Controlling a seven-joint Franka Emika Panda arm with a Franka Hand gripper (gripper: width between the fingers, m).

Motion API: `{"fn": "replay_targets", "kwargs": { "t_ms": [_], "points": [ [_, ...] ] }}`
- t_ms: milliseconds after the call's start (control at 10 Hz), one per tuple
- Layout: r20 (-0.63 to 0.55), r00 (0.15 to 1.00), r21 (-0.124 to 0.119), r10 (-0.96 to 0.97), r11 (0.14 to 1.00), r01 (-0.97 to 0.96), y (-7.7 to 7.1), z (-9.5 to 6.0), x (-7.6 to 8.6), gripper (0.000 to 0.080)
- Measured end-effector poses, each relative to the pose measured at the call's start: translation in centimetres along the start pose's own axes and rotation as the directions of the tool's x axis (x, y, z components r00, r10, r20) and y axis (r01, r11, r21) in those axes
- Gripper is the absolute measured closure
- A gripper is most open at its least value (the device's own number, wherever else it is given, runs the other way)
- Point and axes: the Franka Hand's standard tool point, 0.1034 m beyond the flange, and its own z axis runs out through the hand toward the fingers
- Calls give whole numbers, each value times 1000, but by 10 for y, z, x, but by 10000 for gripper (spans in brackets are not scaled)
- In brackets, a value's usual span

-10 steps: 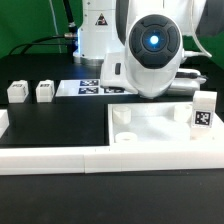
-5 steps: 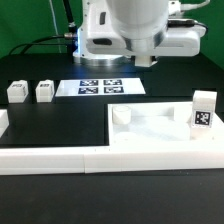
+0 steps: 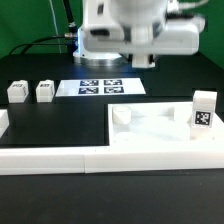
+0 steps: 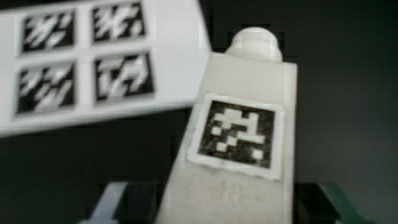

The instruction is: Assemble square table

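Exterior view: the arm (image 3: 122, 28) hangs high over the far side of the black bench (image 3: 50, 125); the square top (image 3: 150, 132) lies flat toward the exterior view's right, just behind the border rail (image 3: 100, 158); an upright leg (image 3: 203, 112) stands at its right corner, tag facing the camera; a small leg (image 3: 17, 92) and a second small leg (image 3: 44, 92) sit side by side near the marker board (image 3: 100, 87).

Wrist view: a tagged leg (image 4: 231, 130) stands close up between the end effector (image 4: 226, 205) fingers (image 4: 116, 200), its round peg pointing away, with the marker board (image 4: 89, 60) behind it; the fingers flank the leg and grip it.
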Motion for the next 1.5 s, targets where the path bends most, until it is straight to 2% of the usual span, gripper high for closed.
{"fn": "replay_targets", "kwargs": {
  "t_ms": [100, 200, 300, 400, 600, 700, 800, 900, 1000, 1100, 1200, 1300, 1500],
  "points": [
    [-50, 997, -54, -53, 997, 51, 10, -29, 4, 479],
    [-107, 991, -107, -86, 992, 74, 13, -51, 5, 479],
    [-222, 971, -94, -94, 993, 75, 8, -46, 13, 479],
    [-257, 961, -88, -98, 993, 78, 9, -41, 8, 479],
    [-441, 891, -75, -108, 994, 83, 6, -52, 22, 479],
    [-520, 849, -65, -90, 996, 66, 8, -71, 39, 479],
    [-600, 794, -78, -93, 995, 58, 14, -90, 56, 479],
    [-643, 752, -152, -146, 987, 61, 26, -110, 67, 479],
    [-670, 706, -252, -231, 965, 76, 31, -131, 70, 479],
    [-737, 633, -239, -234, 968, 79, 25, -136, 74, 479],
    [-765, 597, -238, -241, 968, 86, 24, -130, 75, 479],
    [-810, 532, -235, -247, 968, 92, 22, -133, 77, 479],
    [-820, 514, -236, -251, 967, 96, 21, -129, 78, 479]
  ]
}}
